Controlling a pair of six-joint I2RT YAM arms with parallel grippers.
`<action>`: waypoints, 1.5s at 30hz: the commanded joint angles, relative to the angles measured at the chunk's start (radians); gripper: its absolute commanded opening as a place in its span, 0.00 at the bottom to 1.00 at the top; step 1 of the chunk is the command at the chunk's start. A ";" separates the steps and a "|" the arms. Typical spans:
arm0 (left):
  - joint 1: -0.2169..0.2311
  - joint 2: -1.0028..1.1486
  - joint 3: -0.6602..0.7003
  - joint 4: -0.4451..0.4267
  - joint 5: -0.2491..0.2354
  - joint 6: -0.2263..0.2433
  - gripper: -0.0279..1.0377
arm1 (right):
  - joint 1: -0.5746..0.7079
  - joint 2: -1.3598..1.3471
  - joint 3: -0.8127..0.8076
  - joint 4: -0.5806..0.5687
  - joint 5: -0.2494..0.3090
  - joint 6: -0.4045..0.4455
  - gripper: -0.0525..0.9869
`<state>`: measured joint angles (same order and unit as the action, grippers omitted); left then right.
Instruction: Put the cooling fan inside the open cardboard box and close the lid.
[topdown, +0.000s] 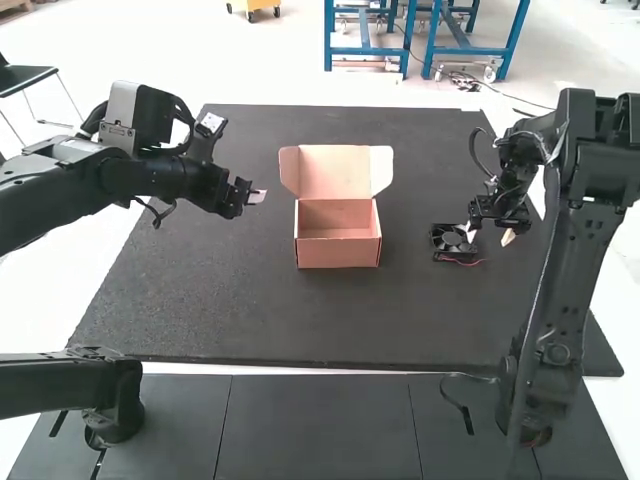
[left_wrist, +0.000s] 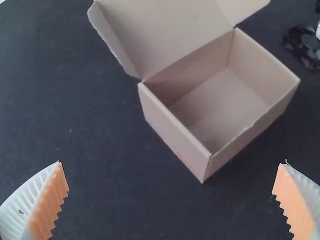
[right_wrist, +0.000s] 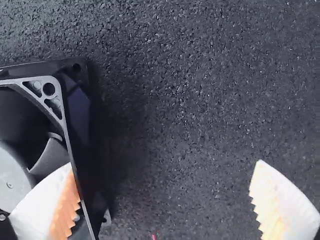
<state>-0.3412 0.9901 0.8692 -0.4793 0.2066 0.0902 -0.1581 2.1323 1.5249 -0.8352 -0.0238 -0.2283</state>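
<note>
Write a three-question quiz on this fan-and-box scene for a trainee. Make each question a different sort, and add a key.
1. True or false: the cooling fan already lies inside the cardboard box.
2. Multiple choice: the box's lid is A) shut flat, B) standing open at the back, C) torn off and lying beside the box.
3. Fill in: the right gripper hangs open over the fan, with one finger inside the fan's ____ and the other outside it, over the black mat.

Key: 1 false; 2 B; 3 frame.
</note>
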 joint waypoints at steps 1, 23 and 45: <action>0.001 -0.005 0.047 0.005 0.008 0.009 0.93 | 0.014 0.015 0.031 -0.004 0.012 0.012 0.67; 0.001 -0.022 0.054 -0.005 0.008 0.009 0.93 | 0.074 0.086 0.073 -0.087 -0.039 0.017 0.32; 0.001 -0.022 0.021 0.015 0.004 0.009 0.93 | 0.065 -0.071 0.146 -0.153 -0.183 0.047 0.03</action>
<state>-0.3412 0.9890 0.8875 -0.4744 0.2062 0.0902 -0.0902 2.1677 1.6501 -0.9741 -0.1501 -0.1932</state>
